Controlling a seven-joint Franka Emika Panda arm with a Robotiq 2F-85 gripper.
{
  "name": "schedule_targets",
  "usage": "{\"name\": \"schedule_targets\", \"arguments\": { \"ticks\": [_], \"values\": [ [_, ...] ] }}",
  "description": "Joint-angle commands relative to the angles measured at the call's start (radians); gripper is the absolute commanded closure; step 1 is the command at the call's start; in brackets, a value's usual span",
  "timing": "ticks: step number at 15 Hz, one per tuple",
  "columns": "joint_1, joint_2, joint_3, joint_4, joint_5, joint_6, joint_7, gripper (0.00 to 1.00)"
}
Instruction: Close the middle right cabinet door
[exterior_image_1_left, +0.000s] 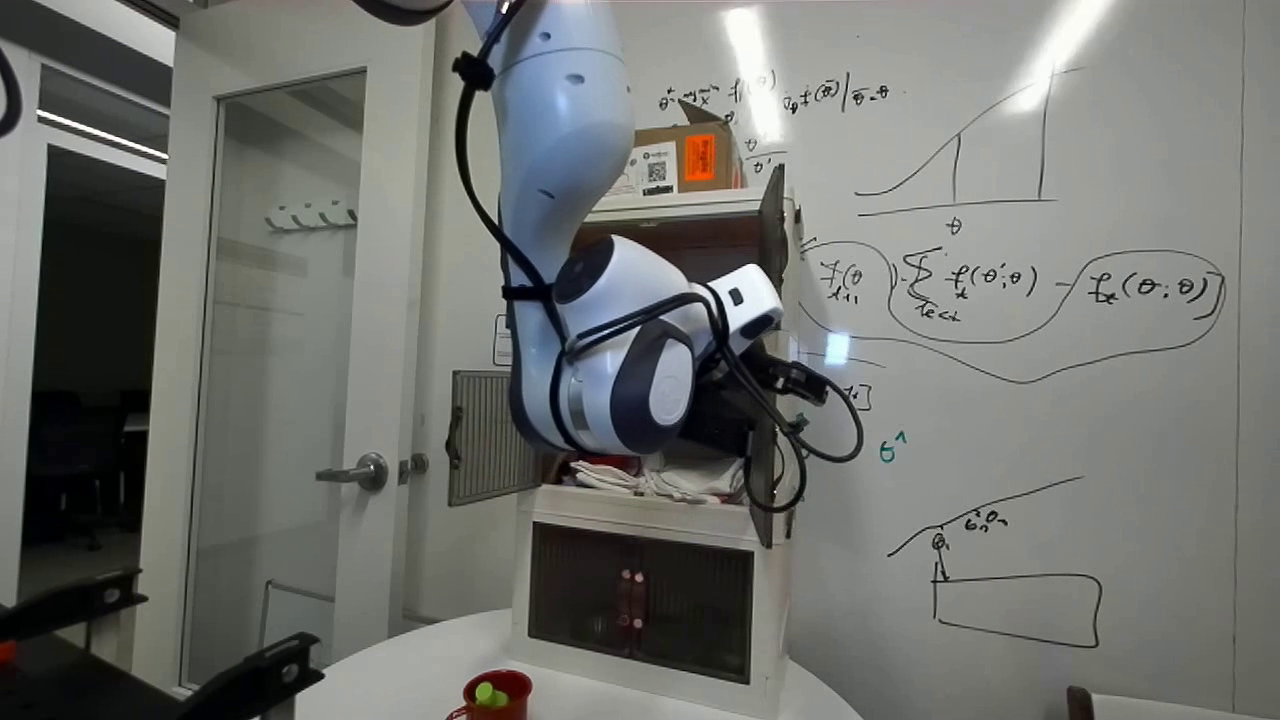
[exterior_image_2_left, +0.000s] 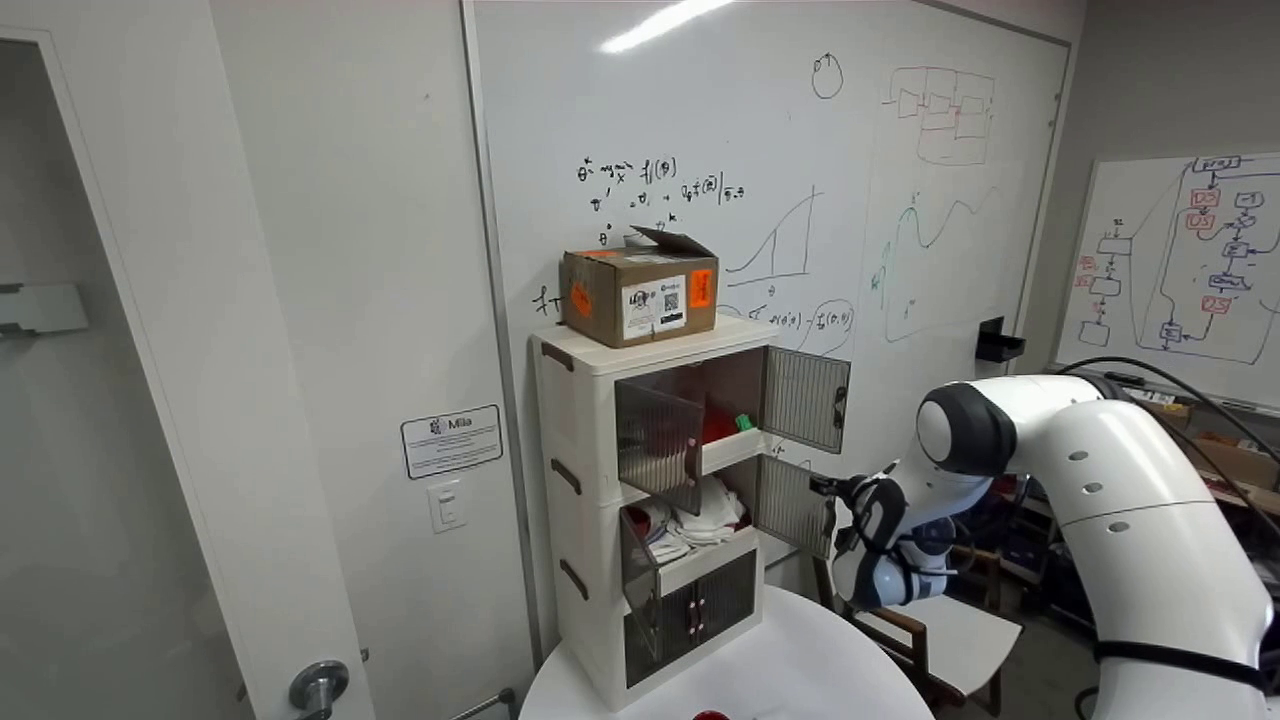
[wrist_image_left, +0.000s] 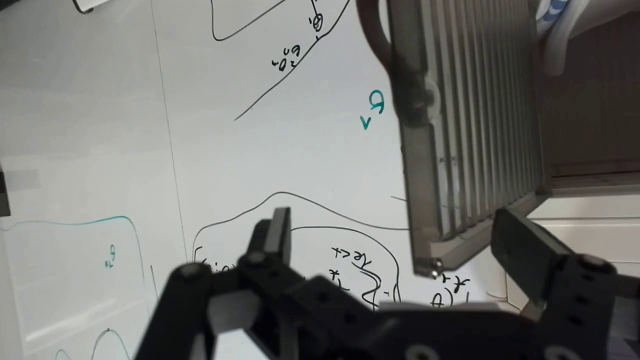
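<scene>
The middle right cabinet door is a dark grey, see-through ribbed panel, not white. It stands wide open in an exterior view. In an exterior view it shows nearly edge-on, partly hidden by the arm and cables. In the wrist view, which is upside down, the door fills the upper right, its dark handle on the free edge. My gripper is open; the door's corner appears between its spread fingers. Whether they touch it I cannot tell. In an exterior view the gripper is beside the door's free edge.
The middle left door, top left door and top right door also stand open. The bottom doors are shut. White cloths lie on the middle shelf. A cardboard box tops the cabinet. A red mug stands on the table.
</scene>
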Motion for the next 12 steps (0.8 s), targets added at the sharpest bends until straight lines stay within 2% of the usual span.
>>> {"name": "schedule_targets", "arguments": {
  "ticks": [1, 7, 12],
  "values": [
    [0.034, 0.040, -0.002, 0.072, 0.019, -0.008, -0.008, 0.00],
    [0.067, 0.082, 0.013, 0.126, -0.019, -0.115, -0.011, 0.00],
    [0.098, 0.094, 0.035, 0.090, -0.062, -0.126, -0.026, 0.00]
  ]
}}
